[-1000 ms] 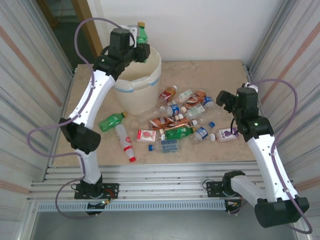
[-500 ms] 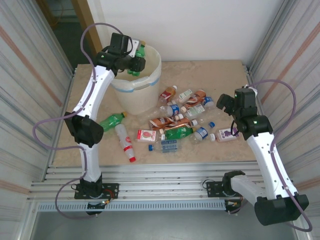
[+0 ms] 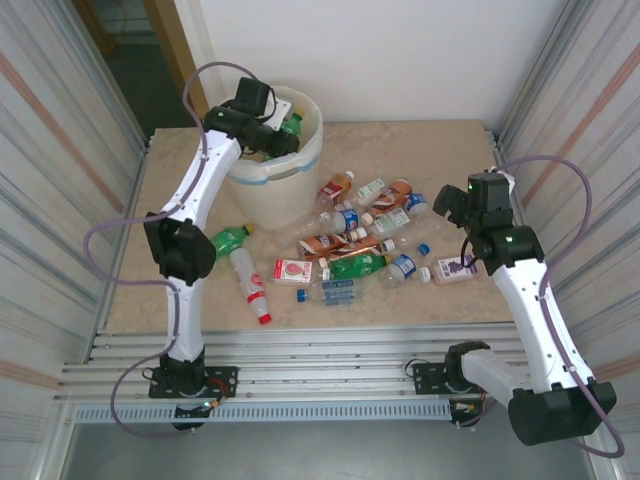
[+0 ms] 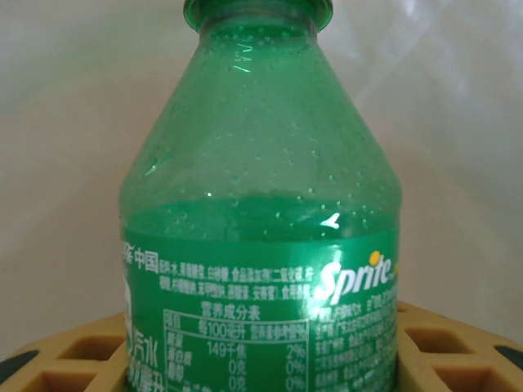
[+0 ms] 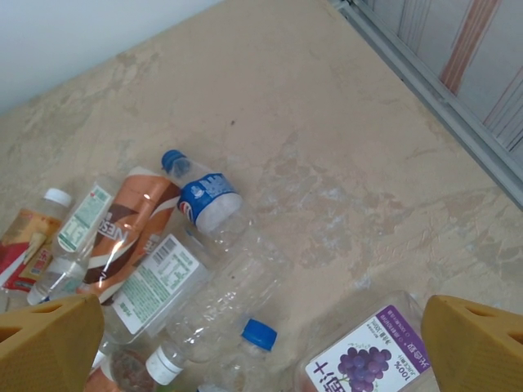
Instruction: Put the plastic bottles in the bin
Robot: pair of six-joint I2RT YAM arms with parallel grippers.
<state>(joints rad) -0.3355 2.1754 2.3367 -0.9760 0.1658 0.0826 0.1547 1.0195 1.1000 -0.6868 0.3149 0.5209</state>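
My left gripper (image 3: 272,138) is shut on a green Sprite bottle (image 3: 291,125), held in the mouth of the cream-white bin (image 3: 290,185). In the left wrist view the green bottle (image 4: 261,204) stands neck up between my yellow fingers (image 4: 73,359), with the pale bin liner behind it. My right gripper (image 3: 447,204) hangs open above the right end of the heap of plastic bottles (image 3: 355,240). Between its fingers (image 5: 49,343) lie a clear bottle with a blue label (image 5: 216,220), a blue-capped one (image 5: 260,335) and a grape-label bottle (image 5: 376,359).
A green bottle (image 3: 228,240) and a clear bottle with a red cap (image 3: 250,285) lie left of the heap, in front of the bin. Striped curtains close in both sides. The table's front edge (image 3: 300,325) meets a metal rail.
The left arm has lowered the green bottle from above the bin's rim into its mouth. The right arm has hardly moved.
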